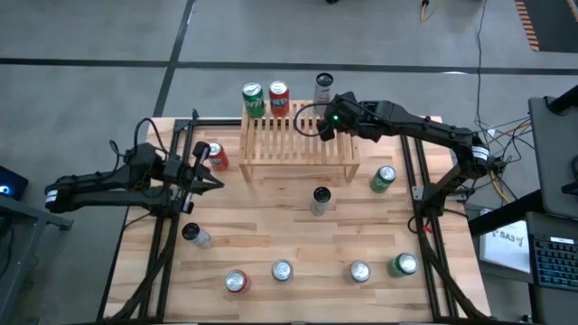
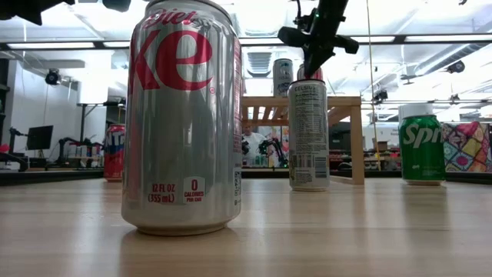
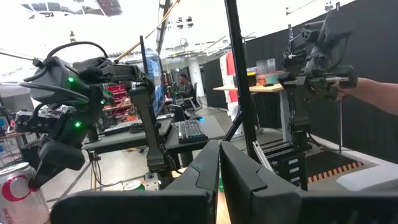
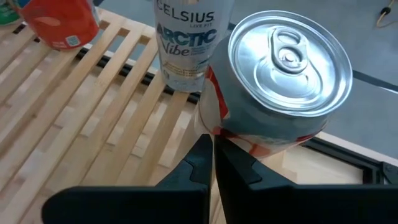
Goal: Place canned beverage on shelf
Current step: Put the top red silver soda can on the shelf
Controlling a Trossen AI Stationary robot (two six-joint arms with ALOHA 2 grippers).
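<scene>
The shelf [image 1: 298,140], a light-wood slatted rack, stands at the table's far middle. On its far edge stand a green can [image 1: 253,99], a red can [image 1: 279,97] and a tall Celsius can [image 4: 186,43]. A silver-and-red can [image 4: 280,93] stands beside the Celsius can at the shelf's right end. My right gripper [image 4: 212,146], shut, slants down over that end right before this can. My left gripper [image 1: 213,177] waits shut above the table's left side, near a red can [image 1: 215,155] standing on the table. My right gripper's shut fingertips stand against the silver-and-red can's side wall, coming slanting down from the table's right side. I cannot tell whether they touch it. The can is upright with its top up; the fingers hide part of its base.
Loose cans stand on the table: a tall one [image 1: 320,200], a green one [image 1: 383,178], several along the near edge [image 1: 282,270], and a Diet Coke can [image 2: 184,115] close to the low camera. A silver can with a dark top stands at the left. A person's arm [image 3: 373,93] shows beyond the table.
</scene>
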